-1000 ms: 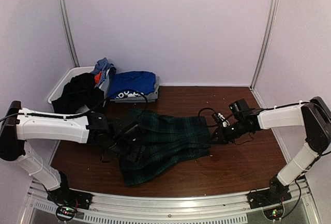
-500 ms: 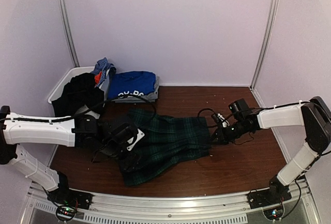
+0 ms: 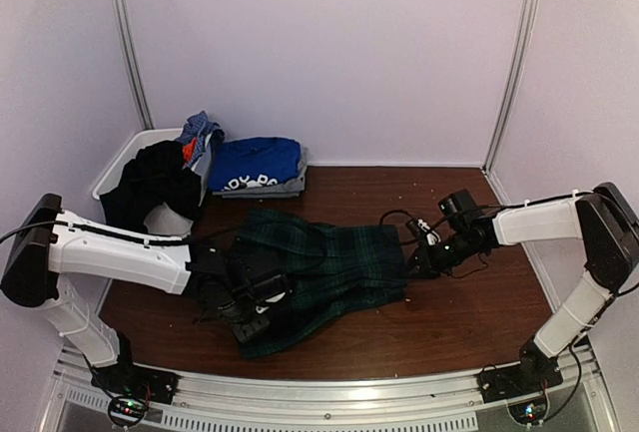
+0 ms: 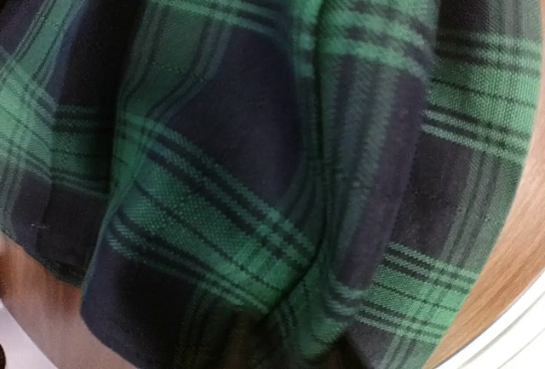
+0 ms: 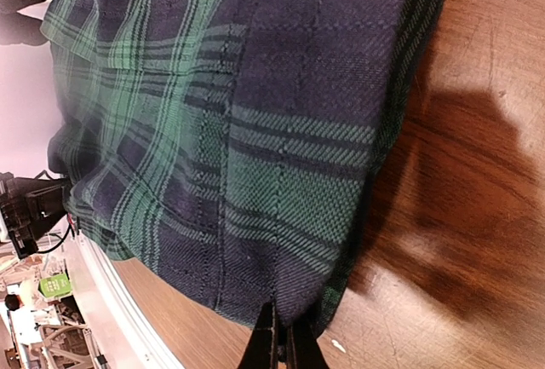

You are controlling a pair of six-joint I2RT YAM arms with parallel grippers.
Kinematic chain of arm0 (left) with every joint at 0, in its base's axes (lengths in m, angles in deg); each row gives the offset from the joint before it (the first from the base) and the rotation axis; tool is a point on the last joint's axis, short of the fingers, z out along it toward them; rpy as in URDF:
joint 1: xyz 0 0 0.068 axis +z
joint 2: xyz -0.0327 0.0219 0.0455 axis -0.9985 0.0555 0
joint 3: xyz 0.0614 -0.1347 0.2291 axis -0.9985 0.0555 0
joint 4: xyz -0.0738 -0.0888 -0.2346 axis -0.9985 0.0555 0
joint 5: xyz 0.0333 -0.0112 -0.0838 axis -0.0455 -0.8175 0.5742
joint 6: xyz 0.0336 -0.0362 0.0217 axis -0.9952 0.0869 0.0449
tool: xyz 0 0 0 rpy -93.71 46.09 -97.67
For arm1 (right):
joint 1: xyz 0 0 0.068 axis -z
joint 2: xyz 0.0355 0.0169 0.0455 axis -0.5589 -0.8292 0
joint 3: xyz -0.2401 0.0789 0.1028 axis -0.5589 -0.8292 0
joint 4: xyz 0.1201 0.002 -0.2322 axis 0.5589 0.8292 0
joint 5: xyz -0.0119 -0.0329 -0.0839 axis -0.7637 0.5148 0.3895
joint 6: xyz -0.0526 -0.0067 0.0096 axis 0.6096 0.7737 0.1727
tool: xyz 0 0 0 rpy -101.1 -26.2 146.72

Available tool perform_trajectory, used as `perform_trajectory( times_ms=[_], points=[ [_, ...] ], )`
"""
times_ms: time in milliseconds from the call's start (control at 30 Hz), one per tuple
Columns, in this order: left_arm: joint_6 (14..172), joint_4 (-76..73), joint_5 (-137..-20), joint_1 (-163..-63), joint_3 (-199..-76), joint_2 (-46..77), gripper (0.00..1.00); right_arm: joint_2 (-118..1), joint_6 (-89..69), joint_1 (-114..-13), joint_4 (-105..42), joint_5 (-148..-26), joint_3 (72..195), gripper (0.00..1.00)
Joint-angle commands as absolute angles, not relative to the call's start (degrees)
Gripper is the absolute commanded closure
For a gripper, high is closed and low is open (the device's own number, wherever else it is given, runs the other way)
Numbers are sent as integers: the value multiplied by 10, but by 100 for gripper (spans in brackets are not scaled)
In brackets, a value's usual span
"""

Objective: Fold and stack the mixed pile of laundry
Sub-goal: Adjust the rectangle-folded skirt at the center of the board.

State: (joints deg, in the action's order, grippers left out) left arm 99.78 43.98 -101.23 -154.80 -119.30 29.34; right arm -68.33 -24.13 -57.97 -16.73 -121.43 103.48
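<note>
One skirt (image 3: 339,264), R gripper (image 5: 277,335) pinching hem — wrist-only

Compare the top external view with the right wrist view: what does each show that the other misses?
Top only: the folded blue T-shirt at the back, and most of the outline of the skirt between the two arms. Right wrist only: the right hand with its tips shut on the skirt's hem, and the weave up close. Both: the green tartan skirt lying on the brown table.
</note>
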Motion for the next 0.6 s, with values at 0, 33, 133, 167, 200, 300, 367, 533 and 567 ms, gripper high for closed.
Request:
perform_trajectory(
  times_ms=[0, 33, 133, 167, 200, 300, 367, 533, 567],
  points=[
    [1003, 474, -1034, -1551, -1239, 259, 89, -675, -229, -582, -146, -1225, 1060, 100],
    [1008, 485, -1029, -1552, -1246, 246, 98, -667, -229, -582, -138, -1225, 1064, 100],
    [1016, 506, -997, -1554, -1261, 212, 100, -645, -228, -582, -118, -1232, 1075, 100],
    [1019, 508, -981, -1555, -1262, 204, 100, -642, -228, -582, -113, -1237, 1076, 100],
    [1022, 508, -965, -1556, -1259, 201, 100, -643, -229, -583, -112, -1243, 1075, 100],
    [1028, 507, -938, -1568, -1244, 209, 100, -663, -222, -594, -113, -1253, 1067, 100],
    [1036, 508, -929, -1580, -1233, 224, 100, -684, -219, -604, -121, -1255, 1059, 100],
    [1066, 507, -916, -1602, -1196, 251, 100, -724, -211, -607, -143, -1266, 1030, 100],
    [1079, 511, -922, -1602, -1185, 250, 100, -724, -207, -607, -141, -1263, 1024, 100]
  ],
)
